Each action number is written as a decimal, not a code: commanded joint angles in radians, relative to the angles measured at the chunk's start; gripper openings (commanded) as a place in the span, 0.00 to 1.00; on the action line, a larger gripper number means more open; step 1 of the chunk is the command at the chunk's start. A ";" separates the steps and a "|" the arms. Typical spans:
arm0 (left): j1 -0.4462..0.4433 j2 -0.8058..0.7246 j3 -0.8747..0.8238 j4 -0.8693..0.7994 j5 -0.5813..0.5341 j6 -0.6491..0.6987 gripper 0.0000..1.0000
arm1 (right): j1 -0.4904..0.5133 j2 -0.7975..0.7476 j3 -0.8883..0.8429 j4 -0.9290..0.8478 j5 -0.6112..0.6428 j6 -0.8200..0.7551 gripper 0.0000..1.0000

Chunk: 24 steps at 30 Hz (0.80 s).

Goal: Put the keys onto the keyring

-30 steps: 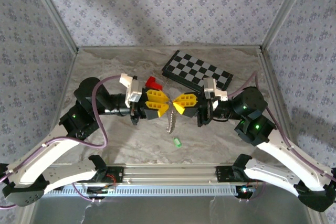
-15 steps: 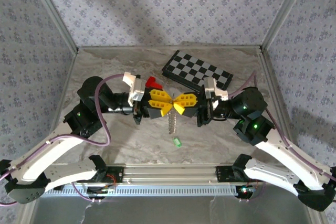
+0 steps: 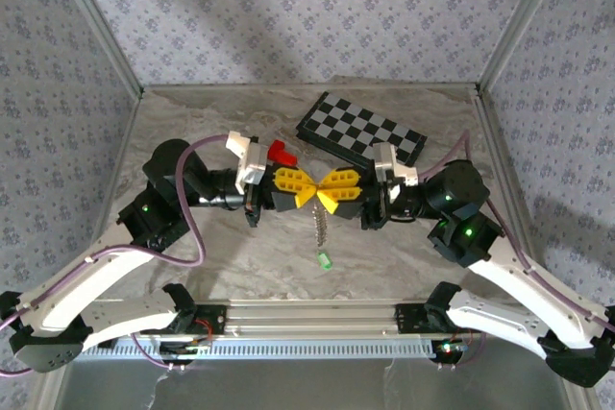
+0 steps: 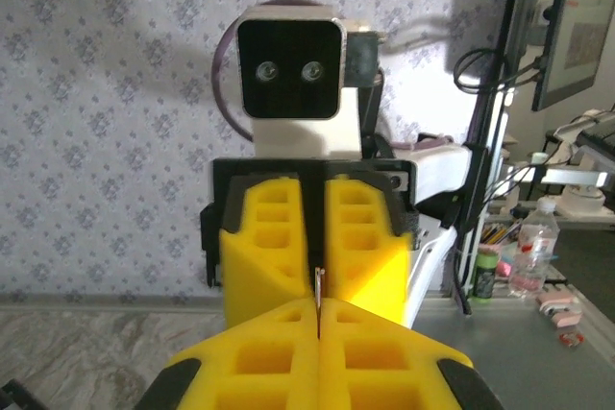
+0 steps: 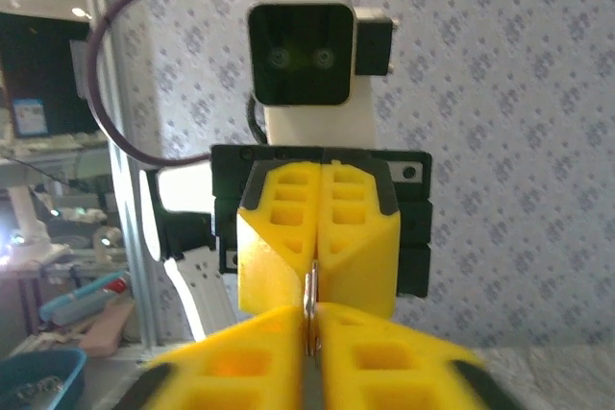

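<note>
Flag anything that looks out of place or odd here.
Nothing damaged or spilled. The green key lies alone toward the front, apart from the keyring dangling just behind it. The chessboard sits askew at the back.

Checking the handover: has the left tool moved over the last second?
Yes. Judged against the red block, the left tool has shifted right, meeting the right tool where the keyring hangs.

right wrist | keyring (image 5: 309,297) sliver between right gripper (image 5: 312,324) fingers (narrow slit) | left gripper (image 5: 316,261) facing, fingers together
</note>
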<state>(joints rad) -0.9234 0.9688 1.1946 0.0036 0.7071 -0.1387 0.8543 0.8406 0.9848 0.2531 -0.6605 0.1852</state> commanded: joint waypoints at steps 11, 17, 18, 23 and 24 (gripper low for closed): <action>-0.010 0.016 0.151 -0.338 -0.053 0.247 0.00 | 0.029 -0.029 0.121 -0.357 0.166 -0.208 0.38; -0.010 0.027 0.149 -0.341 -0.069 0.254 0.00 | 0.035 -0.025 0.108 -0.337 0.148 -0.190 0.35; -0.009 0.030 0.146 -0.339 -0.071 0.253 0.00 | 0.035 -0.022 0.106 -0.333 0.140 -0.186 0.35; -0.009 0.033 0.139 -0.332 -0.074 0.248 0.00 | 0.037 -0.016 0.107 -0.341 0.129 -0.181 0.35; -0.009 0.034 0.139 -0.332 -0.075 0.248 0.00 | 0.037 -0.015 0.107 -0.341 0.127 -0.179 0.35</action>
<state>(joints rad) -0.9260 1.0035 1.3140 -0.3420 0.6350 0.0902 0.8845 0.8284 1.0767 -0.0879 -0.5163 0.0063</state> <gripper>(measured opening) 0.048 0.346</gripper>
